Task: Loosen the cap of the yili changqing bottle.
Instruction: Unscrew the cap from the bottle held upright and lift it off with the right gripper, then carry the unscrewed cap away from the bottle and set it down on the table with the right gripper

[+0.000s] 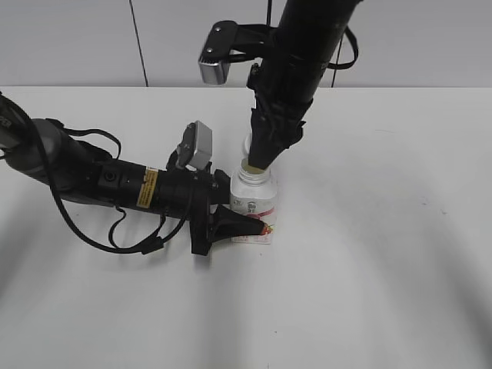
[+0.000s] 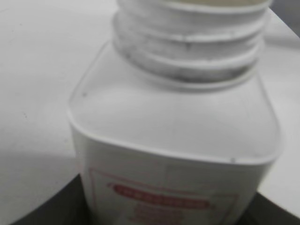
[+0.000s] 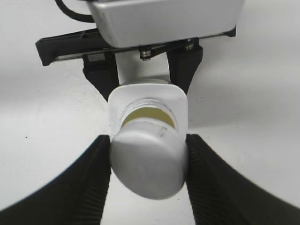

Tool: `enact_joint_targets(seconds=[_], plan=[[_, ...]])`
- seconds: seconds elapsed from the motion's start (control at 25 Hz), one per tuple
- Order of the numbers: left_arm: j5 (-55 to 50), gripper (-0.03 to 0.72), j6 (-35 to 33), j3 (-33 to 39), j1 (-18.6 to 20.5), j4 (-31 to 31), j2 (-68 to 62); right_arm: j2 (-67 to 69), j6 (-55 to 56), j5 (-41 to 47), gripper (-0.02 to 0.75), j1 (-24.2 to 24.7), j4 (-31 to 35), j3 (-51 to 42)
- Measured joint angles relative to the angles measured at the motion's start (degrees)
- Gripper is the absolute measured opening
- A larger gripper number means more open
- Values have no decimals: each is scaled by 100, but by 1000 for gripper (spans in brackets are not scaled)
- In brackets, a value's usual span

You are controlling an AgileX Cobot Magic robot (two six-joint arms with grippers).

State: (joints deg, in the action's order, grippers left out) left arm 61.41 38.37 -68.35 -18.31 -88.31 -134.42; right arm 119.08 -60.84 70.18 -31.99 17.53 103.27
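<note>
A: Where is the yili changqing bottle (image 1: 253,201) found?

B: Upright on the desk (image 1: 384,269), clamped low by the left gripper (image 1: 244,224).

A: And the cap (image 3: 149,164)?

B: It is pinched between the right gripper (image 3: 149,171) fingers (image 3: 84,187), lifted off the bare threads. Loosening is judged done; only release is left.

Cap off the neck, bottle upright on the table.

I see the yili changqing bottle (image 1: 253,201) standing upright, squat and white, its red-pink label facing me, bare threads (image 2: 190,51) and a yellowish seal (image 3: 149,116) exposed at the mouth. The cap (image 3: 149,164), round, white and flat-topped, sits clear of the neck, tilted, toward six o'clock of the opening in my right wrist view.
</note>
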Motion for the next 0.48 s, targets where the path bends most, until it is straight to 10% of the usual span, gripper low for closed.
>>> enact_joint_targets(seconds=[0.48], plan=[[0,382,0,0,0,-4,0,0,694,-4,386,5,-525,0]])
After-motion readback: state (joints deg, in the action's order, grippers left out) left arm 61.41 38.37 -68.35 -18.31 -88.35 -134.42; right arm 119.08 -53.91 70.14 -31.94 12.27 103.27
